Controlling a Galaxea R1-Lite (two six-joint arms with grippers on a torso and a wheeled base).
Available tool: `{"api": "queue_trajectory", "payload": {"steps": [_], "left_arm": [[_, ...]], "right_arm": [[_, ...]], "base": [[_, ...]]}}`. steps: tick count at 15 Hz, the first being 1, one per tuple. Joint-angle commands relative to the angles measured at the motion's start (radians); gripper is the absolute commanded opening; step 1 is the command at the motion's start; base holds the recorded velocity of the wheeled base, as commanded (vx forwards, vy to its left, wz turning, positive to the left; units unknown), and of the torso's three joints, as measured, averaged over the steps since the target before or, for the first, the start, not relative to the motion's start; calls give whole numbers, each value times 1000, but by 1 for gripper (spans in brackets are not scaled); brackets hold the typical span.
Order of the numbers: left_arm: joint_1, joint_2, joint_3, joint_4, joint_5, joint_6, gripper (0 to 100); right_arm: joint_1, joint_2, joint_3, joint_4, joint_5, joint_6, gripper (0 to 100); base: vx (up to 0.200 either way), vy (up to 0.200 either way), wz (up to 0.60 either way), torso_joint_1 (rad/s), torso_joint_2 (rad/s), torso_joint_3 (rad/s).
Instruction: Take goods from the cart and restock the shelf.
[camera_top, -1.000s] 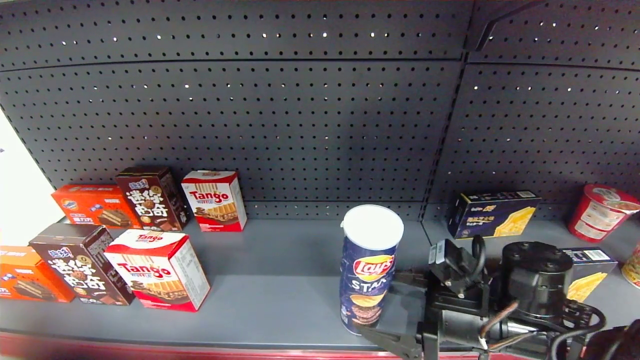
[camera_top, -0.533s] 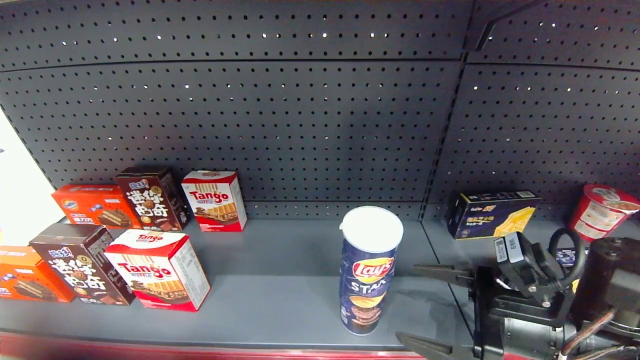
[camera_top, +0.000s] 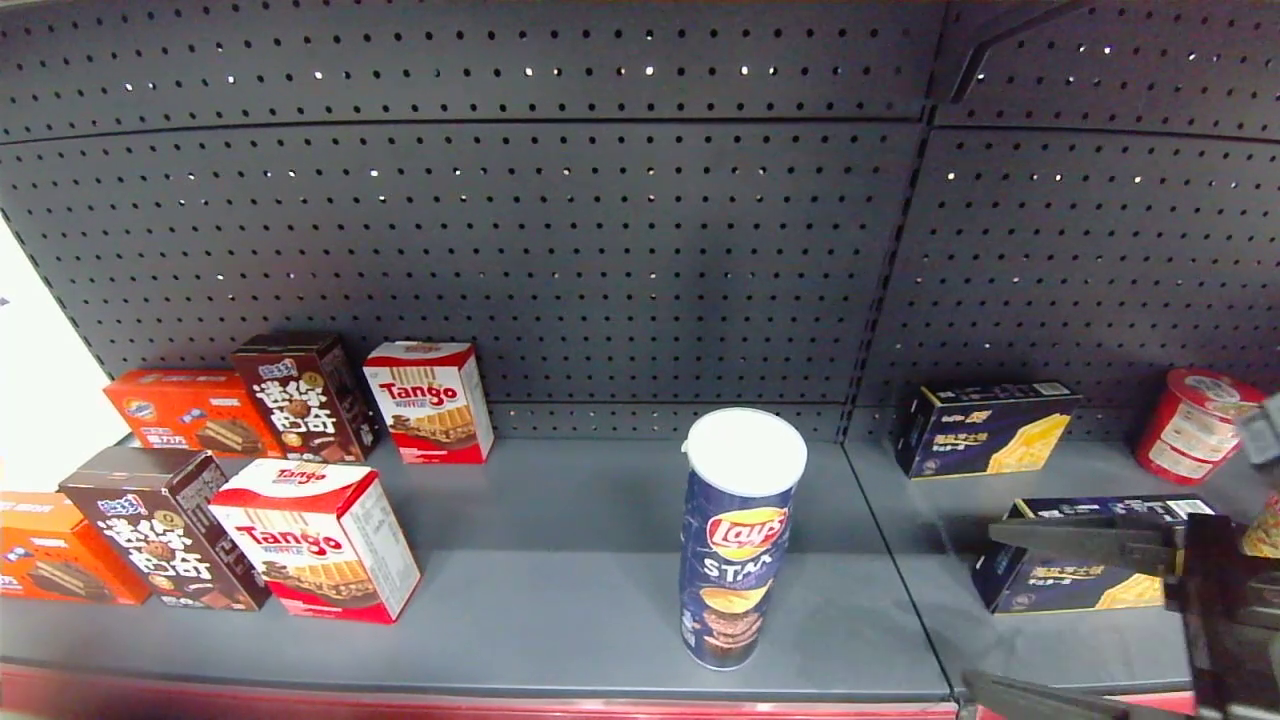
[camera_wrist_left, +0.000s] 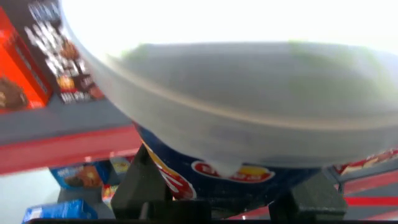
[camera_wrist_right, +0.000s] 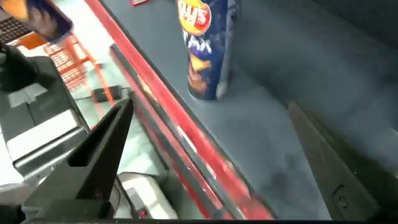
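The right end effector (camera_top: 1060, 620) is hanging with its jaws spread wide and nothing between them, at the front edge of the shelf (camera_top: 560, 580) and well to the right of the chips can (camera_top: 740, 540); the right wrist view is showing the same wide gap of the end effector (camera_wrist_right: 211, 106), with the chips can (camera_wrist_right: 208, 43) apart from both fingers. That chips can is standing upright on the shelf near the front edge, its long axis running vertically, its white lid pointing up and its logo facing out toward the robot. The left end effector (camera_wrist_left: 227, 199) is gripping a second chips can (camera_wrist_left: 230, 174), its dark fingers (camera_wrist_left: 140, 190) pressing on either side of the blue body; the pale lid is facing the wrist camera, so the long axis is pointing roughly away from it. Just behind the right end effector, a dark blue box (camera_top: 1080, 580) is standing on its long narrow side, with another blue box (camera_top: 985, 430) and a red cup (camera_top: 1200, 425) farther back. On the far left of the shelf, wafer boxes (camera_top: 320, 540) are standing in two rows before the perforated back panel (camera_top: 600, 250).
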Motion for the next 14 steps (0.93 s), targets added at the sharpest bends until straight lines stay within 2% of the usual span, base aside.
{"api": "queue_trajectory", "payload": {"steps": [1, 3, 4, 5, 7, 9, 10, 11, 13, 14], "left_arm": [[0, 2, -68, 10, -11, -2, 0], [-7, 3, -120, 44, -62, -3, 0], [-18, 17, -184, 111, -117, -3, 0], [-26, 57, -224, 144, -141, -2, 0], [-52, 172, -307, 145, -171, 0, 0], [-73, 330, -401, 138, -192, 7, 0], [-73, 330, -401, 138, -192, 7, 0], [-135, 509, -500, 61, -210, 7, 0], [-190, 667, -540, -80, -212, 9, 0], [-234, 733, -553, -132, -212, 9, 0]], "right_arm": [[37, -280, 42, 133, -85, 5, 100], [24, -343, 39, 196, -91, 22, 100], [23, -368, 44, 206, -91, 71, 100], [21, -380, 51, 208, -92, 79, 100], [20, -406, 56, 209, -95, 80, 100], [8, -457, 84, 228, -167, 80, 100], [8, -457, 84, 228, -167, 80, 100], [-23, -549, 151, 231, -230, 91, 100], [-137, -625, 202, 234, -233, 96, 100], [-190, -647, 215, 234, -230, 96, 100]], "base": [[0, 0, 0, 0, 0, 0], [0, 0, 0, 0, 0, 0], [0, 0, 0, 0, 0, 0], [0, 0, 0, 0, 0, 0], [0, 0, 0, 0, 0, 0], [0, 0, 0, 0, 0, 0], [0, 0, 0, 0, 0, 0], [0, 0, 0, 0, 0, 0], [0, 0, 0, 0, 0, 0], [0, 0, 0, 0, 0, 0]]}}
